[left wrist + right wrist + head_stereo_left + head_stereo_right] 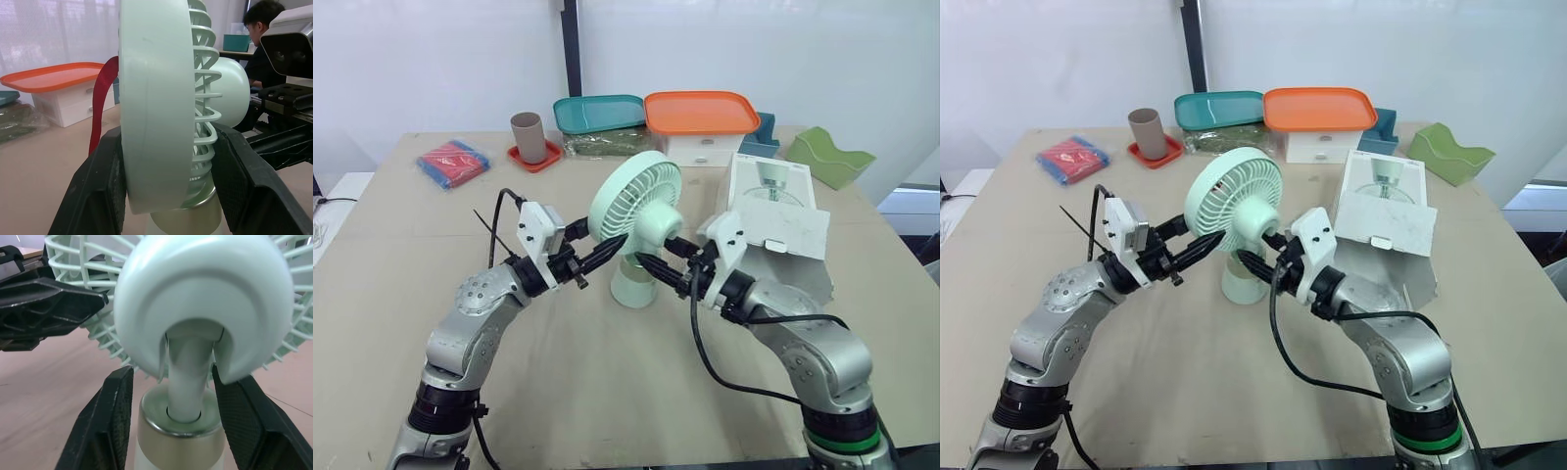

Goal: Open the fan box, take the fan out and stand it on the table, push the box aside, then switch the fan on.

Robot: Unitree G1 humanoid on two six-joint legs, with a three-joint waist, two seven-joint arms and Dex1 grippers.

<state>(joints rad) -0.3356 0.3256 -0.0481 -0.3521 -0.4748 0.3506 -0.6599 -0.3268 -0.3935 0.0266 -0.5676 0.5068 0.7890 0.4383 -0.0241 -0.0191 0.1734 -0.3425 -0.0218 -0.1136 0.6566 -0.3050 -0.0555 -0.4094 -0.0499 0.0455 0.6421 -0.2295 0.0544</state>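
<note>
Light, top-heavy fan (634, 201), grille probably brittle: head pinched by left gripper (607, 245), right gripper (654, 257) spread astride the stiffer neck, safest hold.

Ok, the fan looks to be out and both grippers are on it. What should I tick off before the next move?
1. Fan out of the box and upright on the table: ok.
2. Left gripper holding the fan head, with fingers against the front rim and the rear cage: ok.
3. Right gripper gripping the neck: not ok, its fingers flank it with gaps.
4. Box apart from the fan: ok, it lies open on the robot's right, beside the right forearm.
5. Switch located: cannot tell, no button shows.
6. Fan running: cannot tell.
</note>
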